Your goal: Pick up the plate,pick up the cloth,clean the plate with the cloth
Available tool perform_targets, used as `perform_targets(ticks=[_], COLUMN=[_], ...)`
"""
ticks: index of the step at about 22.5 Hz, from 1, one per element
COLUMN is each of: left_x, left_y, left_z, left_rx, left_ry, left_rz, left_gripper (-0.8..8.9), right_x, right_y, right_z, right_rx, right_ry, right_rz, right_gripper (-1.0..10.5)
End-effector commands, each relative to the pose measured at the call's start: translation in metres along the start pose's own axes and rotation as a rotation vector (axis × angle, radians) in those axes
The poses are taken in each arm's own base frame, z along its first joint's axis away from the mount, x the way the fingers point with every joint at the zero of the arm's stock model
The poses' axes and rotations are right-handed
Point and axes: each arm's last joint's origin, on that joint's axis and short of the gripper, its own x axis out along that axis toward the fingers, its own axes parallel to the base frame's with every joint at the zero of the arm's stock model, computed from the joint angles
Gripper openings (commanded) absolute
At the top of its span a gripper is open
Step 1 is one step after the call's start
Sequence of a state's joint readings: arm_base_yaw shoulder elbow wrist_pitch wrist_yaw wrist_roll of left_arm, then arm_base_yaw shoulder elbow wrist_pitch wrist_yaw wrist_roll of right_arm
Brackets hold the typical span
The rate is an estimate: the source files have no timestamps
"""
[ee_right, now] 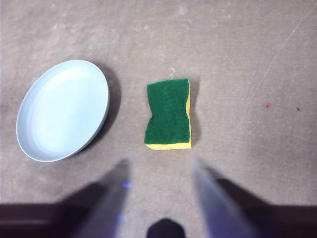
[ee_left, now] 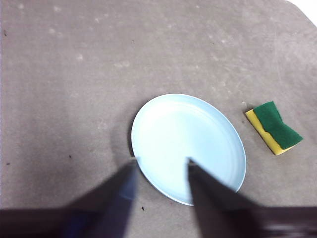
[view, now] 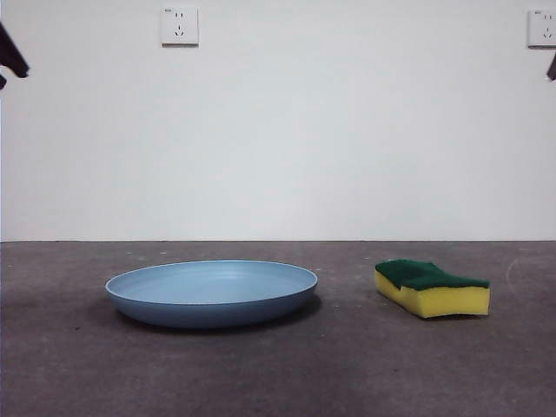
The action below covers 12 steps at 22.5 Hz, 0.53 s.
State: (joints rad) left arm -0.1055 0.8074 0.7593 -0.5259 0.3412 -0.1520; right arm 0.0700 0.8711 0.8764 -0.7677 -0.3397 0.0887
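Observation:
The light-blue plate (view: pixel 211 291) lies flat on the dark table, left of centre. The cloth, a yellow sponge with a green top (view: pixel 432 287), lies to its right, apart from it. My left gripper (ee_left: pixel 161 161) is open, high above the plate (ee_left: pixel 188 146), with the sponge (ee_left: pixel 274 127) off to the side. My right gripper (ee_right: pixel 161 161) is open, high above the table near the sponge (ee_right: pixel 168 114), with the plate (ee_right: pixel 63 110) beside it. Both grippers are empty. In the front view the arms show only as black tips at the top corners.
The table (view: pixel 347 373) is dark grey and worn. A white wall stands behind it with a socket (view: pixel 179 25) at upper left and another (view: pixel 542 28) at upper right. A pale table corner edge (ee_left: pixel 307 7) shows in the left wrist view.

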Motion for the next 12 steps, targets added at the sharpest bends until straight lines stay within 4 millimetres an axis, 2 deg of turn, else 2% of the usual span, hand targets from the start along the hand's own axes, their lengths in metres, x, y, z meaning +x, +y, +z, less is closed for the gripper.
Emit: perform_targets(ticks=[1,4,6,12], left_x=[0.007,0.024,0.043,0.112], left_y=[0.002,0.007,0.011,0.019], left_z=[0.000,0.002,0.006,0.030], left_rx=[-0.017,-0.032,-0.048,-0.025], left_ry=[0.023,0.066,0.125,0.347], left_rz=[-0.004,-0.037,-0.045,-0.046], left_gripper=[4.48,4.36,4.36,4.36], right_x=[-0.001,0.000,0.000,0.000], right_y=[0.000,0.000,0.000,0.000], right_z=[0.001,0.001,0.001,0.001], right_rx=[-0.012,-0.012,-0.011,0.000], right_ry=[-0.005,-0.005,-0.005,-0.005], right_rz=[-0.002,-0.002,-0.001,-0.001], right_gripper=[5.0,5.0,5.0,5.0])
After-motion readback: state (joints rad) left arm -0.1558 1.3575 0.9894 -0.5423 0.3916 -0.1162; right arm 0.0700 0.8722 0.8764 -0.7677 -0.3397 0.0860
